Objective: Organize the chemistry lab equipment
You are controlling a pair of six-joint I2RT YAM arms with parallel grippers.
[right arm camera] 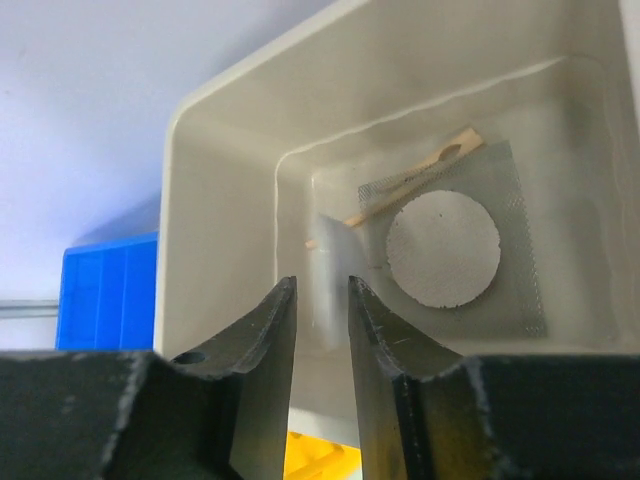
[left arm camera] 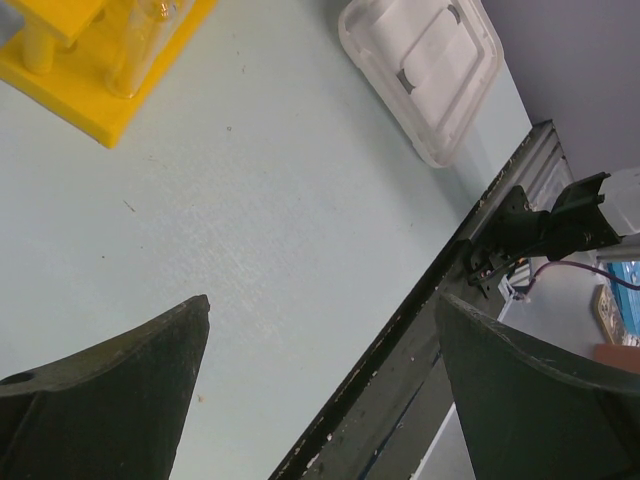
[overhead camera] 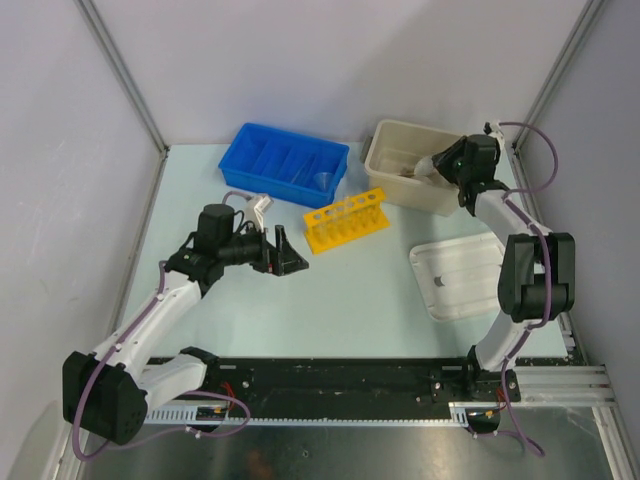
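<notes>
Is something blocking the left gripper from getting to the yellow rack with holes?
Nothing visible does. Only a strip of pale table surface lies between the open left gripper and the yellow plastic holed test-tube rack, in both the top and left wrist views.

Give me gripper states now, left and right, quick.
Left gripper: jaws wide open, nothing between them.
Right gripper: jaws narrowly apart over the beige tub; blurred clear piece at the gap, grip cannot be told.
</notes>
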